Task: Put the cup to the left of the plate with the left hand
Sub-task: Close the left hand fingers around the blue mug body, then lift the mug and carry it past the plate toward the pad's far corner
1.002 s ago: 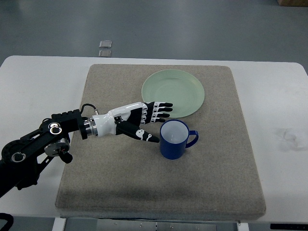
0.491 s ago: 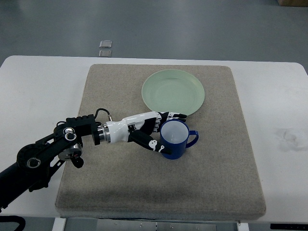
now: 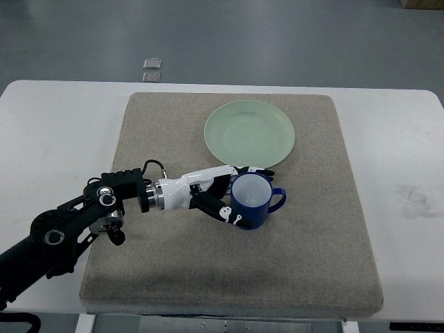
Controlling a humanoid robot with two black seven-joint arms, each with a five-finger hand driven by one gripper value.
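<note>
Your fingers (image 3: pixel 225 211) are around the left side of the cup (image 3: pixel 251 202): the thumb lies against the near wall and the other fingers reach round the far side, by the rim. You cannot tell from above how firmly they press, if at all. The left hand (image 3: pixel 211 193) comes in from the left across the mat (image 3: pixel 326 243), with the forearm and black wrist joint trailing toward the near left corner. The cup is blue with a pale inside, upright on the mat, just near of the plate (image 3: pixel 250 132) and a little to its right, handle pointing right, away from your hand. It looks like glazed ceramic or hard plastic, so expect it to be stiff, smooth and somewhat slippery, and fairly light since it seems empty. Hold it round the body, low enough below the rim that it will not tip, and leave the handle alone. The plate is light green and sits on the far part of the mat, which lies on the white desk (image 3: pixel 48 125). The mat left of the plate is where the cup should go.
</note>
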